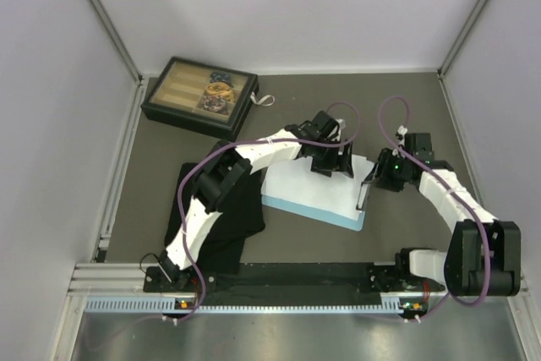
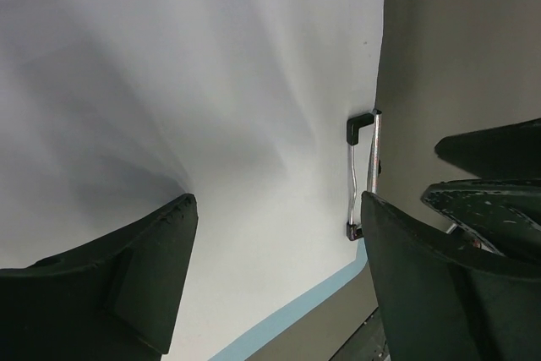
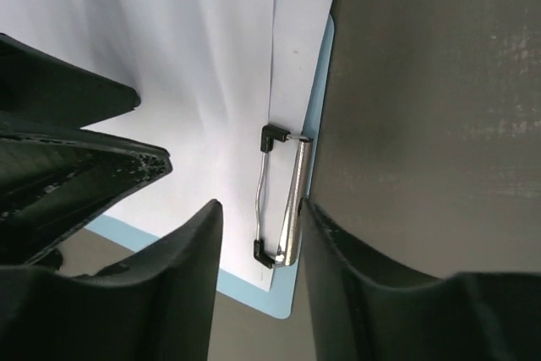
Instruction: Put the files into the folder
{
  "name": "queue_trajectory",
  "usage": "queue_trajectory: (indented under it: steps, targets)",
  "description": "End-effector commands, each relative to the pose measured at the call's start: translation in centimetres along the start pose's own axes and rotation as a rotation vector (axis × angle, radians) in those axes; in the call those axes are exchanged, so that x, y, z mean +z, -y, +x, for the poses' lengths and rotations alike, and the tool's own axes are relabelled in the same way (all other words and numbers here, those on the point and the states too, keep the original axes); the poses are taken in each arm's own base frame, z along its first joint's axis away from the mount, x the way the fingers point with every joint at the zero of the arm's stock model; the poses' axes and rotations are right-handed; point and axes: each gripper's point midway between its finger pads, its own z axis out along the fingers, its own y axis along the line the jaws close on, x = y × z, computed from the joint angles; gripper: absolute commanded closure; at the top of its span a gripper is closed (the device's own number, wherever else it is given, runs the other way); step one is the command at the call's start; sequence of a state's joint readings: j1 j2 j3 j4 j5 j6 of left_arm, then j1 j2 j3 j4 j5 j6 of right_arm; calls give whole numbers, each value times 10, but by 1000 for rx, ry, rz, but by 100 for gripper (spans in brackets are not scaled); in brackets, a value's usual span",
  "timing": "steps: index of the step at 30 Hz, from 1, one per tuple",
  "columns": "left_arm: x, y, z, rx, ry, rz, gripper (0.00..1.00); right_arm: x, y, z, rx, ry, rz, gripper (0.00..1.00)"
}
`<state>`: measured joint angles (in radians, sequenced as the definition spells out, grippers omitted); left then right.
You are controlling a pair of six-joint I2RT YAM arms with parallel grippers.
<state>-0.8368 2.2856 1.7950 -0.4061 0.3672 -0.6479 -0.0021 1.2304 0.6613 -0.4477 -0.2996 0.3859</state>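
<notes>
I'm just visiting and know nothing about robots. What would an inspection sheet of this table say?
Surface: grey-brown tabletop.
Job's things: white sheets lie on the blue clipboard, reaching its clip.
Clutter: dark compartment box far left; black cloth under left arm.
Grippers: left tool open above the sheets; right tool open, fingers either side of the clip.
Cables: purple cables loop along both arms.
Surroundings: white walls; metal rail at near edge.

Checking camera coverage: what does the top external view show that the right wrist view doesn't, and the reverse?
Top external only: the compartment box and the black cloth. Right wrist only: the silver clip and its wire handle up close, framed between that wrist's own jaws. Both: white files lying on the blue folder.
</notes>
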Motion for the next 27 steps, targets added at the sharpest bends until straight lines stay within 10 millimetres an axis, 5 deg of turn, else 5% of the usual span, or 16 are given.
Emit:
queue_trajectory:
  steps: [1, 4, 9, 13, 19, 27]
  targets:
    - [-24, 16, 8, 39, -9, -10, 16, -20, -8, -13, -30, 26, 18, 52]
    - [-36, 36, -1, 53, 25, 47, 18, -15, -16, -10, 7, 16, -23, 50]
    - [-34, 43, -5, 34, 38, 82, 23, 7, -32, -1, 6, -21, -58, 59]
    - [-23, 36, -6, 34, 36, 73, 26, 20, -28, 5, 18, -38, -35, 69]
    - [4, 20, -7, 1, 10, 79, 30, 27, -17, 13, 5, -53, 19, 70]
    - [15, 0, 1, -21, 2, 18, 34, 33, -14, 22, 15, -79, 16, 72]
